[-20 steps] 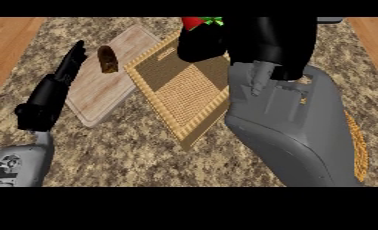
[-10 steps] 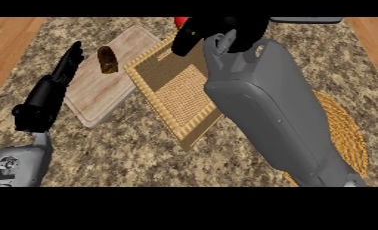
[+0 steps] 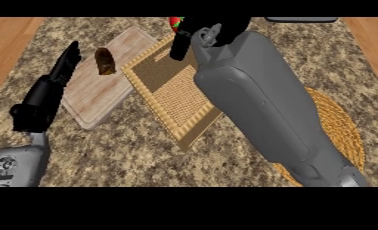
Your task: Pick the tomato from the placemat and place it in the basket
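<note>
Speckled brown-and-cream granite countertop (image 3: pixel 111 154), flanked by strips of pale orange wood at far left and right. Near the middle, a square woven tan basket (image 3: pixel 173 96) with darker brown inner walls, turned diamond-wise, one corner pointing toward the view's lower edge. Overlapping its left edge, a pale wooden cutting board (image 3: pixel 92 101) with rounded corners, tilted the same way, carrying a small dark brown oblong food item (image 3: pixel 105 61) whose long axis runs roughly up and down the view. At right, a round flat coiled wicker placemat (image 3: pixel 343 124), golden, largely hidden beneath the smooth grey right forearm that crosses the view diagonally. Black right hand (image 3: pixel 210 31) at the top edge of the counter, fingers curled down around a round red tomato (image 3: pixel 175 22) with a hint of green at its top; only a sliver of red visible at the hand's left side, so no telling its axis or which way the stem end faces. Tomato located above the far corner of the basket, well apart from the placemat. Black left hand (image 3: pixel 52 86) at the view's left, over the cutting board's left edge, fingers straight and together, pointing up-right, holding nothing. Open granite in the lower left and lower centre; dark flat object (image 3: pixel 301 20) at the top right edge, only partly visible.
</note>
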Controlling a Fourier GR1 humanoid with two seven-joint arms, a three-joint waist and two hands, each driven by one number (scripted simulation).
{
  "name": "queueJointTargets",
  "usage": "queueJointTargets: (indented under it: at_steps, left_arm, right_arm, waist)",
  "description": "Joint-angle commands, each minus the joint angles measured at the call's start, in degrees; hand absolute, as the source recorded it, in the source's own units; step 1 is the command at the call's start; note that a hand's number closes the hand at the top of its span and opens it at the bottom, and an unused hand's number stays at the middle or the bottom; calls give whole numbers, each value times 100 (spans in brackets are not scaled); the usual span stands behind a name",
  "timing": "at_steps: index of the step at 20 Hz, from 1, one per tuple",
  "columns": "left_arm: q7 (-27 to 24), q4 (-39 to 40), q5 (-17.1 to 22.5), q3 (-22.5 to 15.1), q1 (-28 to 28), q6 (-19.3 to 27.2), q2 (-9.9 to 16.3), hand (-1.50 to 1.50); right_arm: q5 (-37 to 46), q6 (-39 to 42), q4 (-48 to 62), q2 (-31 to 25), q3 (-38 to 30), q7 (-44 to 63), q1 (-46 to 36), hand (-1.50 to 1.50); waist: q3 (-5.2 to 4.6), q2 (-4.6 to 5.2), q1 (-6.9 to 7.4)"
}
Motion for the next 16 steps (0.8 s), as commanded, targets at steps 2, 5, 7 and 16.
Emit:
queueJointTargets:
  at_steps: [2,5,7,16]
  left_arm:
    - [-228,128,-29,43,47,3,0,0]
    - [142,-210,-70,-131,62,28,-121,0]
    - [-126,383,-86,5,-166,47,-91,0]
    - [-144,175,-124,41,73,103,-72,0]
  right_arm:
    - [-603,169,251,70,-11,1314,-236,-150]
    - [-888,-228,88,70,102,1499,-405,-150]
    - [-608,-450,-151,70,185,1375,-216,-150]
    - [976,-2172,-1004,69,-957,994,-56,-150]
  waist:
    - [2,34,27]
    - [4,-16,56]
    - [5,32,-70]
    - [10,-11,-188]
